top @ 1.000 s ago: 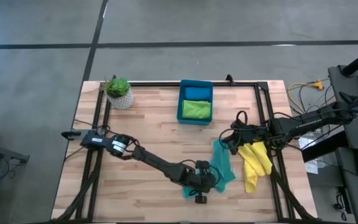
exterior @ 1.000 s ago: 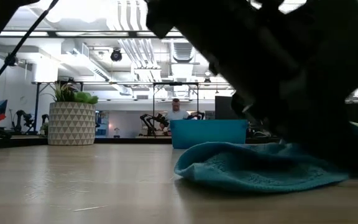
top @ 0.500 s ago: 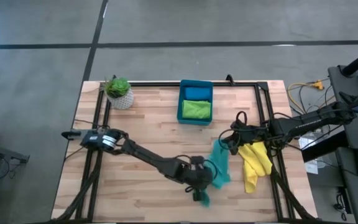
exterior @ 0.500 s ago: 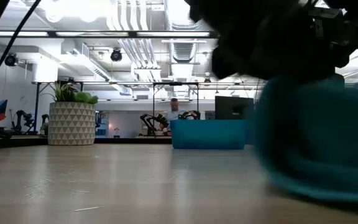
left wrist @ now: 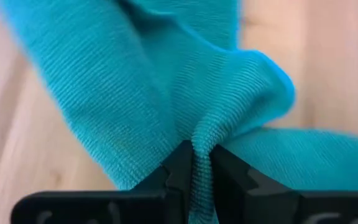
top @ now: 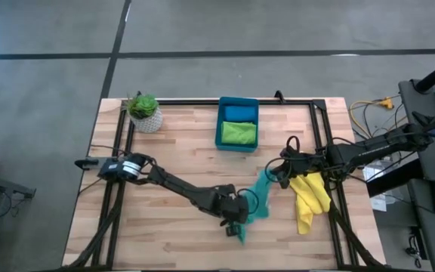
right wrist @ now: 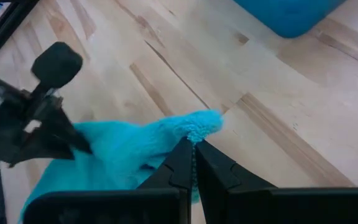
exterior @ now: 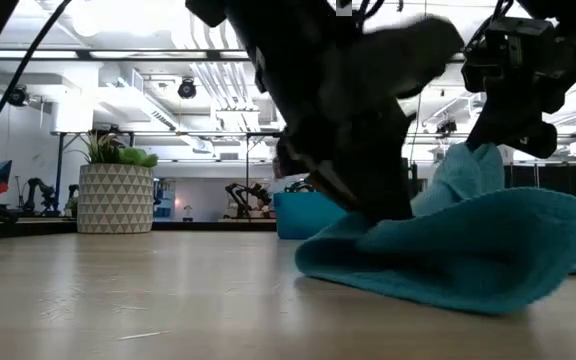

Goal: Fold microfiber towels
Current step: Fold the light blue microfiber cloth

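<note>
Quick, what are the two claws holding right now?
Left claw: shut on the teal towel.
Right claw: shut on the same teal towel.

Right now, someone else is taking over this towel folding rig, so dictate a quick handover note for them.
Left gripper: shut on the teal towel, pinching a fold near the table's front middle.
Right gripper: shut on the same towel's far corner, toward the table's right side.
The teal towel hangs between both arms, partly resting on the wood.
Yellow towel: crumpled at the right edge, not folded.
Done: blue towel and lime green towel lie in the bin.
Left: finish the teal fold, then fold the yellow.
</note>
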Controlling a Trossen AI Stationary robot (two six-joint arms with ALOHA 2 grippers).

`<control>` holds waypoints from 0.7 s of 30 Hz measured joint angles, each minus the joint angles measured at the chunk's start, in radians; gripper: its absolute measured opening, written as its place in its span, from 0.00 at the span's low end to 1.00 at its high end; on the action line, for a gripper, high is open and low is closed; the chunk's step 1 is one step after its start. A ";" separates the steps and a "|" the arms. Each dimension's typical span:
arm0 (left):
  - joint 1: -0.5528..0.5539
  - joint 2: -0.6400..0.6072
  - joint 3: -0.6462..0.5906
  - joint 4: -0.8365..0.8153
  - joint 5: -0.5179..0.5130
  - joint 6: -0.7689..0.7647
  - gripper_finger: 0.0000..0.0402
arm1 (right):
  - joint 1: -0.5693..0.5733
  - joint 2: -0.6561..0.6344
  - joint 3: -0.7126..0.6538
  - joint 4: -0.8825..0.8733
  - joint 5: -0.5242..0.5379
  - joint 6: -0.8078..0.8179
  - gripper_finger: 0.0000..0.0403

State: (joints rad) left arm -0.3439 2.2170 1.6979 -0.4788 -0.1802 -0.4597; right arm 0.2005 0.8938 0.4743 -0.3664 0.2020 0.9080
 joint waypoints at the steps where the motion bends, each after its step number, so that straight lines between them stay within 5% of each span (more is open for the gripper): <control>1: 0.001 -0.002 0.004 0.000 0.035 0.056 0.08 | 0.000 0.003 0.000 0.003 0.000 0.000 0.02; 7: 0.022 -0.004 0.020 0.006 0.074 0.103 0.08 | 0.000 0.022 -0.002 0.004 0.000 0.000 0.02; 21: 0.052 -0.011 0.017 0.074 0.156 -0.216 0.15 | 0.004 0.044 -0.002 0.007 0.000 -0.003 0.02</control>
State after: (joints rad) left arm -0.2917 2.2059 1.7145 -0.4052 -0.0247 -0.6755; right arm 0.2047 0.9379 0.4725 -0.3592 0.2020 0.9045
